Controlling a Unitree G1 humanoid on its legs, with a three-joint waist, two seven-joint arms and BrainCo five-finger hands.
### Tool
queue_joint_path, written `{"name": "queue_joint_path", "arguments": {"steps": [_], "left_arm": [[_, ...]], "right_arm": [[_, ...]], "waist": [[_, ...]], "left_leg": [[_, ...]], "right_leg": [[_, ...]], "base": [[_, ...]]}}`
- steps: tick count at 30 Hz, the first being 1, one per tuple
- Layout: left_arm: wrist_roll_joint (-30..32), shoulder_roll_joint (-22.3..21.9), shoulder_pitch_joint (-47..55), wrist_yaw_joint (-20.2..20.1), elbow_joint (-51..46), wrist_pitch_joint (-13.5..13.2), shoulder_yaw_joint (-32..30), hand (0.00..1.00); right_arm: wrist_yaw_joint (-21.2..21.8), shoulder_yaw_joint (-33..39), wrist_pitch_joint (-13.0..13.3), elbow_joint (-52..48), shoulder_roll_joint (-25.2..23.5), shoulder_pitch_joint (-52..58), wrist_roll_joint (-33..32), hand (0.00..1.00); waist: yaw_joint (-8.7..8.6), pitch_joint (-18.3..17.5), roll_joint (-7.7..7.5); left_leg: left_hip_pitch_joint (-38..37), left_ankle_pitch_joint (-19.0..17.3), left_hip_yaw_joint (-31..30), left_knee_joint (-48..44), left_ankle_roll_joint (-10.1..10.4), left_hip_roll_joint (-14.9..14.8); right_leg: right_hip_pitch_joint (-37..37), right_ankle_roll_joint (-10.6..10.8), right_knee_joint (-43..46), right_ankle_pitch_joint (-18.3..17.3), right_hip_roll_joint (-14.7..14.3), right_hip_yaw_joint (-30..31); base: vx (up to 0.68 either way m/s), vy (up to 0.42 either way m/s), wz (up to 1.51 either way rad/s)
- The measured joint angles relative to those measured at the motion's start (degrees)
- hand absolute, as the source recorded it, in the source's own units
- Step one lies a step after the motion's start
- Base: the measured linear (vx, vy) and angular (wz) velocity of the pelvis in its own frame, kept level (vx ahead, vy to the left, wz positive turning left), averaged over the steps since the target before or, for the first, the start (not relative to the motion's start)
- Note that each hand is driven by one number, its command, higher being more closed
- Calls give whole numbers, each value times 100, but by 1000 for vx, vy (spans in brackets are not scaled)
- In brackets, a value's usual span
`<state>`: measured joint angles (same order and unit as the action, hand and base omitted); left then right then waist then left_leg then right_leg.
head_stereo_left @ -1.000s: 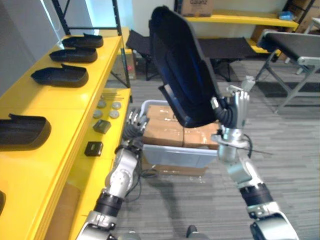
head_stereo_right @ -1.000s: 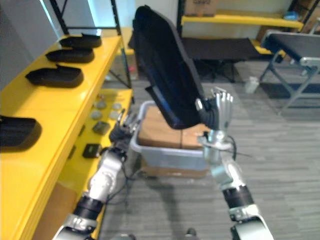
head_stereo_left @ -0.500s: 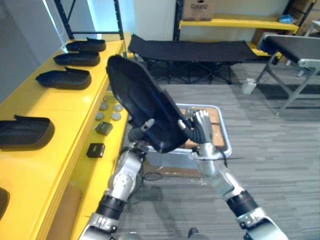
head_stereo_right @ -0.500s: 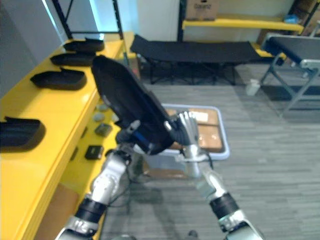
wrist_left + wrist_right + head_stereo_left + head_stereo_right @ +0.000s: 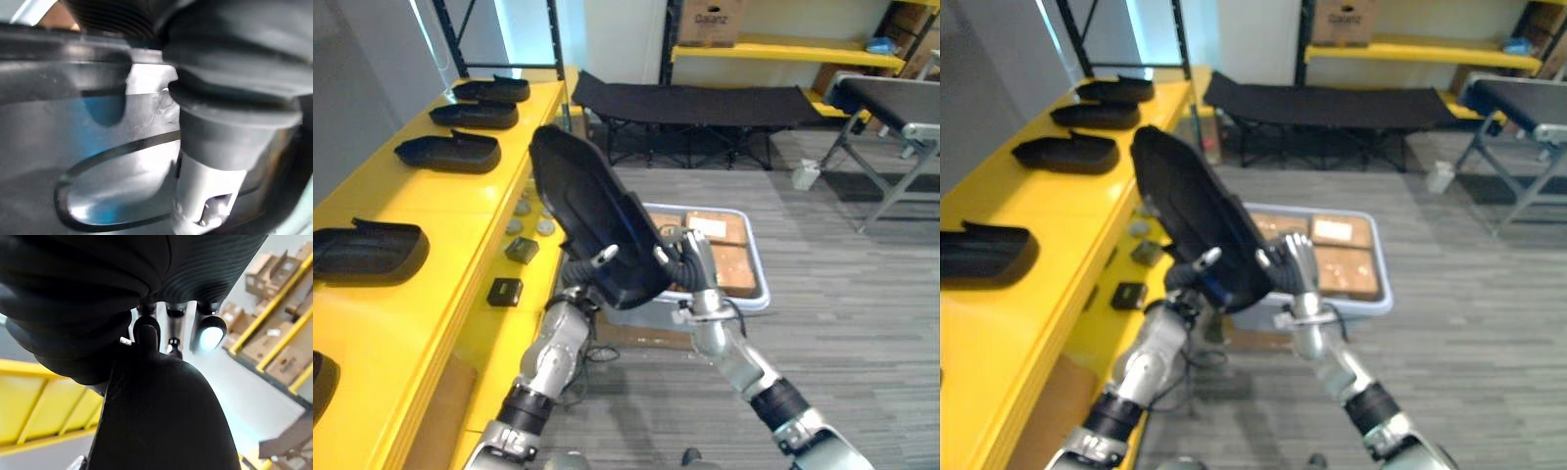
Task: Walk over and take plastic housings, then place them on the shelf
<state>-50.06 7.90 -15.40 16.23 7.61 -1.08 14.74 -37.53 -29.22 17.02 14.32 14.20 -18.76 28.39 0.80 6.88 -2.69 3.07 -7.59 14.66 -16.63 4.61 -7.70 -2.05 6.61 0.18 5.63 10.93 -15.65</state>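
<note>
Gripping the large black moulded plastic housing [image 5: 592, 220] at its lower end, the left hand [image 5: 603, 258] hooks a thumb over its face, fingers hidden behind, while the right hand [image 5: 693, 264] pinches the opposite edge between thumb and upright fingers. The housing rises tilted above both sets of fingers; below them sits a grey plastic bin [image 5: 759, 294], and beyond the left fingers runs the long yellow shelf [image 5: 431, 206].

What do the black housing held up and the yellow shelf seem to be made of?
Housing: moulded plastic, dark and semi-glossy; it shows a bluish sheen and smooth curved edges. Shelf: probably painted metal or coated board; its yellow top is flat, smooth and faintly reflective.
</note>
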Motion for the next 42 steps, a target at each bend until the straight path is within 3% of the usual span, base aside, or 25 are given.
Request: {"name": "queue_joint_path", "arguments": {"steps": [11, 12, 17, 23, 26, 33, 36, 42], "left_arm": [[370, 67, 148, 103, 29, -148, -20, 100], [381, 67, 148, 102, 29, -153, -19, 100], [575, 77, 147, 88, 21, -268, -29, 100], [690, 100, 145, 73, -31, -412, -39, 100], [1194, 110, 146, 183, -56, -431, -46, 100], [3346, -206, 145, 1019, -878, -748, -564, 100], [4229, -275, 150, 1330, -1001, -860, -880, 100], [5339, -270, 271, 1922, -1073, -891, -1534, 100]], "right_arm": [[0, -245, 16, -56, 1, 70, -72, 100], [-1, -246, 16, -60, 1, 70, -74, 0], [0, -305, 69, -121, 4, 180, -125, 0], [248, -443, 367, -162, 6, 309, -980, 0], [397, -466, 466, -232, 6, 322, -1294, 0], [909, -219, 470, -1520, -108, 301, -1973, 0], [1249, 248, 564, -2131, -190, 301, -2667, 0], [1957, 2403, 1004, -3002, -204, 926, -4409, 0]], "waist": [[-10, -1, 3], [-10, -1, 3], [-10, 0, 3], [-14, 0, 3], [-6, 3, 7], [-1, 6, 11], [-1, 13, 23], [-121, 13, 23]], "left_leg": [[28, -15, 17, 7, 7, -21], [40, -18, 23, 5, 7, -21], [93, -23, 23, -10, 10, -27], [93, -33, 23, -26, 16, -39], [99, -70, 24, -97, 23, -57], [97, -145, 34, -215, 19, -92], [98, -200, 65, -304, 25, -123], [63, -348, 265, -378, -2, -135]], "right_leg": [[-5, 4, -124, 62, -13, 5], [-5, 11, -160, 88, -16, 7], [11, -1, -197, 114, -22, 8], [7, -4, -198, 114, -23, 13], [4, -21, -197, 103, -33, 17], [-4, -34, -163, 93, -86, 55], [-3, -35, -145, 90, -102, 108], [86, 11, -63, 49, -70, 324]], "base": [[0, 0, 0], [0, 0, 0], [0, 0, 0], [0, 0, 0], [-37, -1, -3], [-15, -10, -2], [-27, -3, -8], [-17, 25, -14]]}}
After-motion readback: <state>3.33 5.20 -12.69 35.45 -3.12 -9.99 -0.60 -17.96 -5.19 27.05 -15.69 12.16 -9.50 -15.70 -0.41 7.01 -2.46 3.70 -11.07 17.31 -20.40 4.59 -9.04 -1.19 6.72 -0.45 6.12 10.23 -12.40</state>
